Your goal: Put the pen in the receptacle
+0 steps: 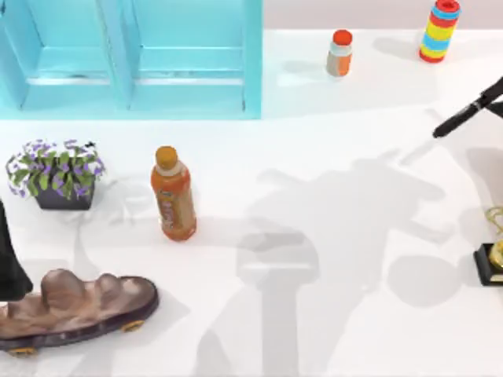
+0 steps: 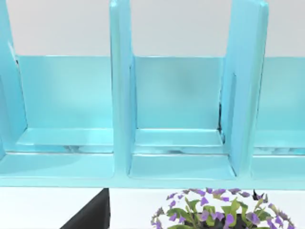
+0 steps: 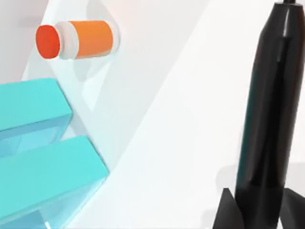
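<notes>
The slim black pen (image 1: 462, 118) hangs tilted over the table's far right, with its tapered tip pointing toward the middle. My right gripper (image 3: 259, 210) is shut on the pen (image 3: 269, 109), its fingertips (image 3: 226, 210) pressing on both sides of the barrel. The receptacle (image 1: 253, 55), a turquoise open-fronted organizer with several compartments, stands at the back left, well away from the pen. Its dividers (image 2: 121, 95) rise close ahead in the left wrist view, and a corner of the receptacle (image 3: 43, 167) appears in the right wrist view. My left arm (image 1: 8, 263) is parked at the left edge.
An orange bottle (image 1: 173, 195) stands left of centre. A purple-flowered potted plant (image 1: 56, 174) sits in front of the receptacle. A brown rock-like ornament (image 1: 75, 306) lies at the front left. A small orange jar (image 1: 339, 53) and a striped bottle (image 1: 440, 30) stand at the back right, a gold object (image 1: 493, 251) at the right edge.
</notes>
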